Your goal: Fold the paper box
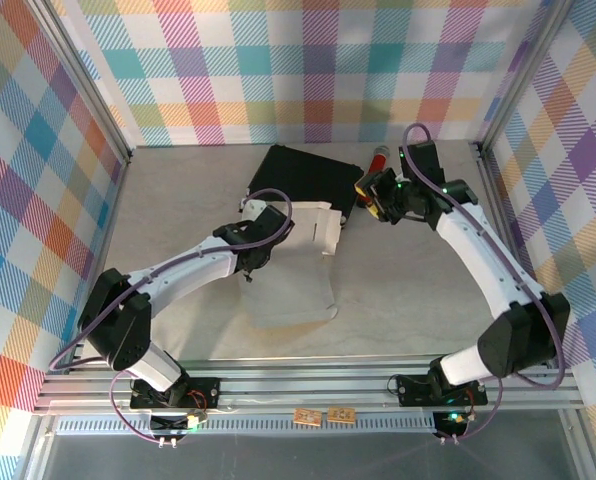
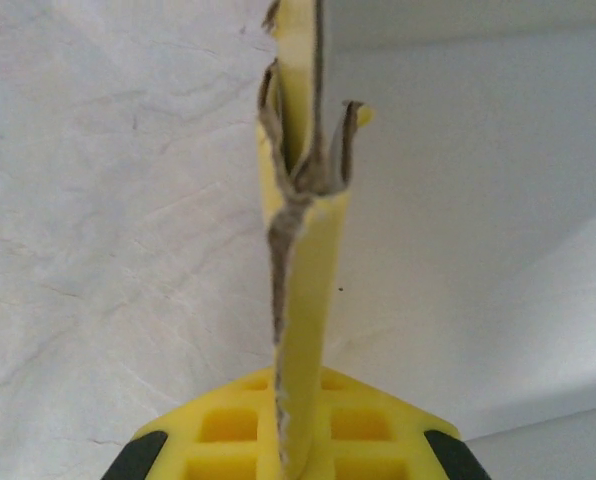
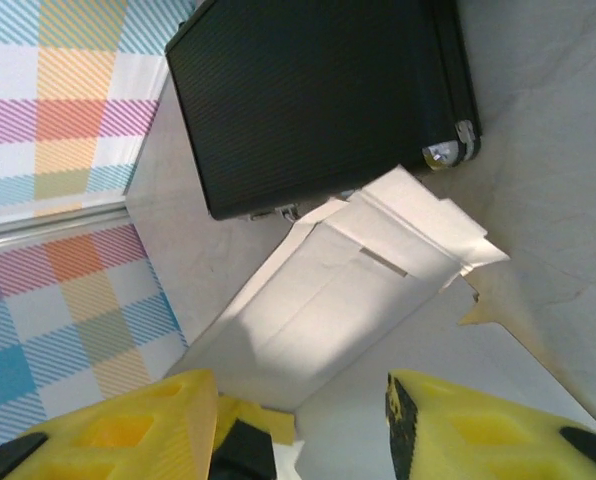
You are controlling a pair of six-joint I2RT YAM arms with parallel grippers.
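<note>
Edgewise, paper box [image 2: 306,300] clamped in left jaws — right jaws apart.

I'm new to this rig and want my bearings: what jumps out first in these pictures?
The paper box lies whitish face up mid-table, one yellow edge pinched in the shut left tool. Beyond it sits a black case, with the right tool open by its right side.
</note>
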